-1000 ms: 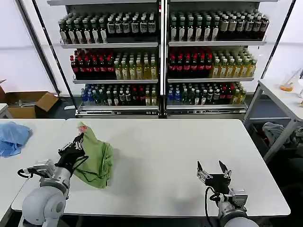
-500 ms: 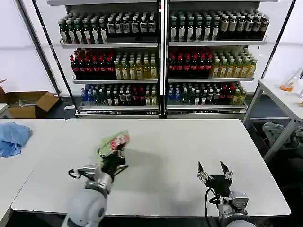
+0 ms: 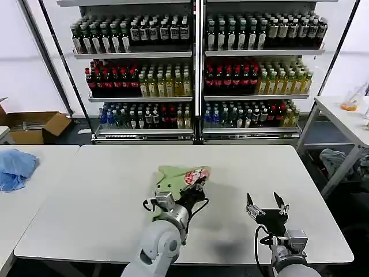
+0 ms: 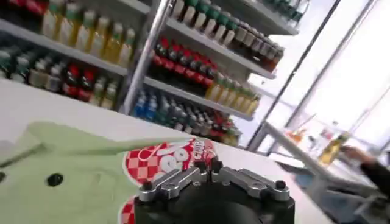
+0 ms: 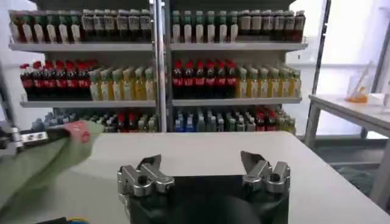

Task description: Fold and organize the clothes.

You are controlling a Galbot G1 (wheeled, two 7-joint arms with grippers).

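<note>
Gripping the polo shirt (image 3: 176,180) mid-table, left gripper (image 3: 195,191) holds it bunched, print beside its fingers; right gripper (image 3: 266,203) waits open, well apart. Folding looks barely begun, org. remaining.

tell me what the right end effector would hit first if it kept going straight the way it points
Likely nothing soon: the open right end effector points along bare white table toward the bottle shelves; the polo shirt sits off to its left. Depth is uncertain.
</note>
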